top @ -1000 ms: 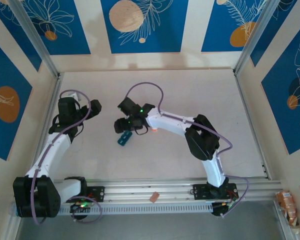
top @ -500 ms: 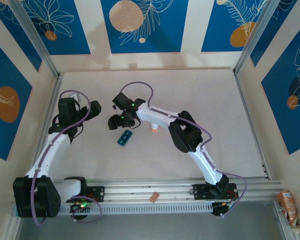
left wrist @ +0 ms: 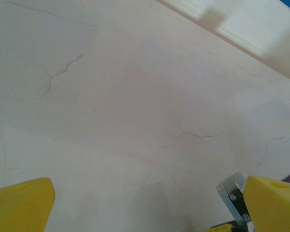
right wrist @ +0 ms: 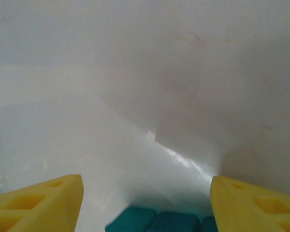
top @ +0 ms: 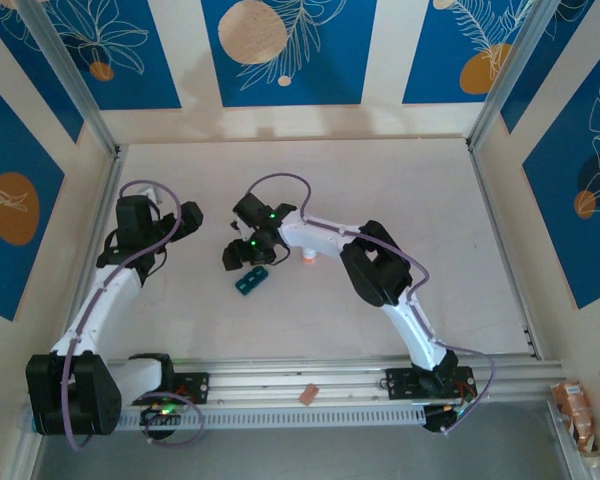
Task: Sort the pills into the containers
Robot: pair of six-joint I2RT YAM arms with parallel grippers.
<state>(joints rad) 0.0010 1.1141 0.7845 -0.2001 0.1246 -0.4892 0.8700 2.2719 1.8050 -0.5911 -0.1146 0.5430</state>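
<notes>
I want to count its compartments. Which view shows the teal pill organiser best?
The top external view: the teal pill organiser lies whole on the table, just on the near side of the right gripper, though small. The right wrist view catches just a strip of it at the bottom edge, low between the open jaws.

The pill organiser (top: 250,281) lies on the table (top: 400,190), the bottle (top: 307,258) to its right.

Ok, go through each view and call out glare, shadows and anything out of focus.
Top external: even light, sharp throughout, faint shadows on the back wall. Left wrist: table in focus, hairline cracks crisp, a soft shadow at top right. Right wrist: a bright glare streak across the table, the teal organiser soft at the bottom edge.
</notes>
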